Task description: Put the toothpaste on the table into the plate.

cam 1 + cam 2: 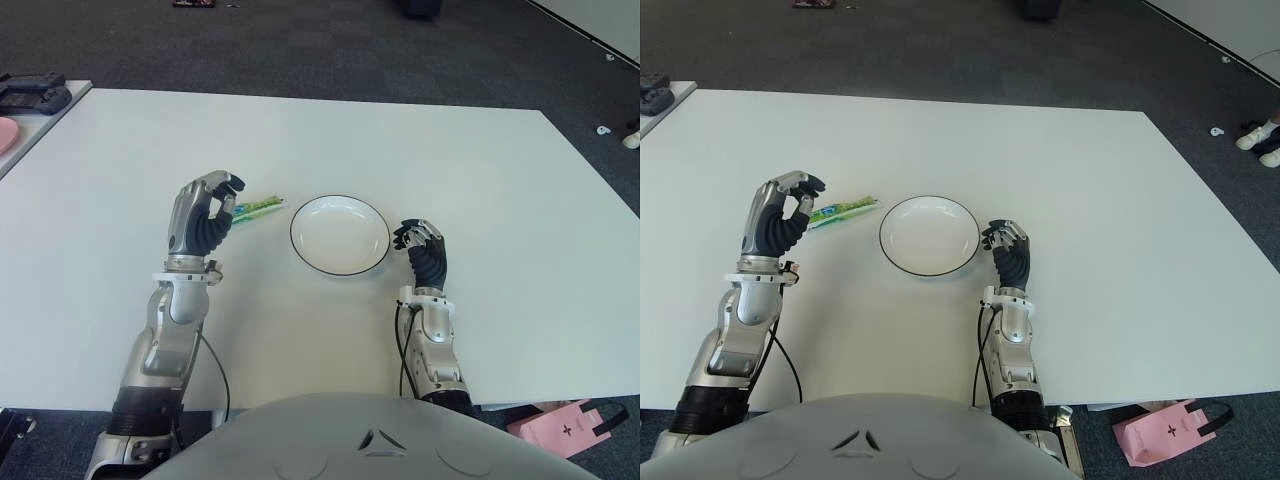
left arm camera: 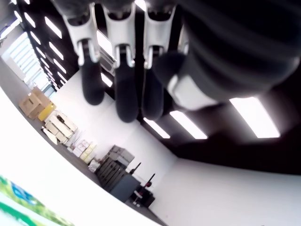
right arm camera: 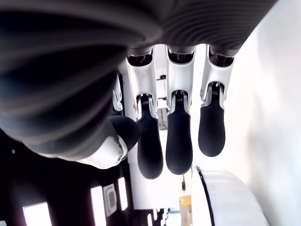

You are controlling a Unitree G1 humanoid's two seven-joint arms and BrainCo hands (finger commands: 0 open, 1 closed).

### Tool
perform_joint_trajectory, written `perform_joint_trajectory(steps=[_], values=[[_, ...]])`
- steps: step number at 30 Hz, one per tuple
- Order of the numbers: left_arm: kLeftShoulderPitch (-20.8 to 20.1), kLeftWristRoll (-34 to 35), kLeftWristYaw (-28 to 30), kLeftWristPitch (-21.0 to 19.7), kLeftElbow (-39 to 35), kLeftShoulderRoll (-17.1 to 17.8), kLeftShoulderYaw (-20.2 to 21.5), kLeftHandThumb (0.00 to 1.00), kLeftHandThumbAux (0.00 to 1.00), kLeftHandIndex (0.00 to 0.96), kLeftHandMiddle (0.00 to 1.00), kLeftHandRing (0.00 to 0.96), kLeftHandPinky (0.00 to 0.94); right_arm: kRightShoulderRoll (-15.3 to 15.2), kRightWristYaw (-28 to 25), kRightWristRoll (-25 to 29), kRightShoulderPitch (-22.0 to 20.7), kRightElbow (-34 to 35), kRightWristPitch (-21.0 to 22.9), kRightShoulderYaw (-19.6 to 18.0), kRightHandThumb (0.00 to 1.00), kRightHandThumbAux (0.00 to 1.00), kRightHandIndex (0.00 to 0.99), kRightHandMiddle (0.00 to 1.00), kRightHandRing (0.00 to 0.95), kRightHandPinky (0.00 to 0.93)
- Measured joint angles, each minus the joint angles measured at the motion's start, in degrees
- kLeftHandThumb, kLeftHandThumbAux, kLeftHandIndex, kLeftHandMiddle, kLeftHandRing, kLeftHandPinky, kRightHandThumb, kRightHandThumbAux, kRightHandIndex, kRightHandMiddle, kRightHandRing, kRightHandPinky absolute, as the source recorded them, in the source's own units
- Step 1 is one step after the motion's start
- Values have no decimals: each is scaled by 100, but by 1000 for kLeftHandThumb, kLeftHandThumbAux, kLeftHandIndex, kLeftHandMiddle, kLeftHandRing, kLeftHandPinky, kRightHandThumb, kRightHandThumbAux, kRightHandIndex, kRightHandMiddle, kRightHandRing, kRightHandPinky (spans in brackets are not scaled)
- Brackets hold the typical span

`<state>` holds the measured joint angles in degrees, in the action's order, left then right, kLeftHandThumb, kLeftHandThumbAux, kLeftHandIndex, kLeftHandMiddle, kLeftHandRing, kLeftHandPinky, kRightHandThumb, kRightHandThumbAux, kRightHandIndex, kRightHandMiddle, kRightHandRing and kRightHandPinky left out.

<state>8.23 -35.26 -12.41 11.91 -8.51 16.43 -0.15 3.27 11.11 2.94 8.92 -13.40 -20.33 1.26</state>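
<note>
Nearest, the right hand is seen just right of the white plate, fingers curled, nothing held. Slightly farther, the left hand is raised, fingers curled, holding nothing; the green toothpaste lies on the table just beyond it, left of the plate.

White table. Dark grey carpet-tile floor toward 12 o'clock. Second white table edge at 10 o'clock. Pink bag on floor at 4 o'clock.

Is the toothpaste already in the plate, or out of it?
Out: the toothpaste lies on the table, left of the empty plate.
</note>
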Motion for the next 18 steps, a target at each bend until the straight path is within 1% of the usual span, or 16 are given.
perform_joint_trajectory(steps=[1, 2, 3, 4, 5, 6, 7, 10, 12, 15, 18], values=[[-59, -89, 14, -62, 26, 84, -2, 659, 437, 296, 273, 263, 261, 0, 18, -11, 0, 0, -1, 1, 703, 728, 431, 569, 569, 567], [-111, -181, 15, -124, 58, 155, -4, 650, 387, 267, 253, 250, 256, 0, 38, -29, 0, -2, -2, 3, 703, 728, 431, 569, 569, 567], [-146, -238, 16, -173, 84, 219, -7, 649, 362, 230, 236, 238, 249, 0, 47, -41, -1, -2, -3, 5, 703, 728, 431, 570, 569, 567], [-187, -328, 16, -234, 110, 289, -18, 646, 314, 148, 184, 195, 210, 0, 58, -52, -1, -2, -5, 6, 703, 728, 431, 571, 569, 567], [-220, -410, 16, -281, 136, 342, -32, 643, 284, 96, 150, 167, 185, 0, 69, -58, -1, -3, -7, 6, 703, 728, 431, 572, 569, 568], [-261, -521, 16, -352, 174, 405, -56, 642, 273, 77, 138, 157, 176, 0, 85, -64, -1, -4, -9, 6, 703, 728, 431, 572, 569, 568], [-282, -610, 17, -412, 196, 459, -78, 634, 250, 49, 99, 122, 151, 0, 94, -68, -2, -4, -10, 9, 703, 728, 431, 572, 569, 569], [-337, -858, 63, -596, 215, 585, -152, 615, 214, 16, 37, 55, 102, 0, 122, -74, -2, -4, -13, 14, 703, 728, 432, 572, 569, 571], [-389, -1004, 188, -742, 222, 677, -230, 590, 187, 6, 15, 22, 49, 0, 132, -74, -2, -4, -13, 14, 703, 728, 431, 571, 569, 570], [-571, -1219, 625, -1005, 260, 867, -381, 568, 166, 2, 6, 9, 20, 0, 147, -73, -1, -5, -13, 12, 703, 728, 431, 570, 568, 565], [-859, -1338, 1177, -1202, 337, 1105, -554, 550, 143, 0, 1, 2, 5, 1, 160, -73, -1, -5, -12, 14, 702, 728, 431, 569, 566, 561]])
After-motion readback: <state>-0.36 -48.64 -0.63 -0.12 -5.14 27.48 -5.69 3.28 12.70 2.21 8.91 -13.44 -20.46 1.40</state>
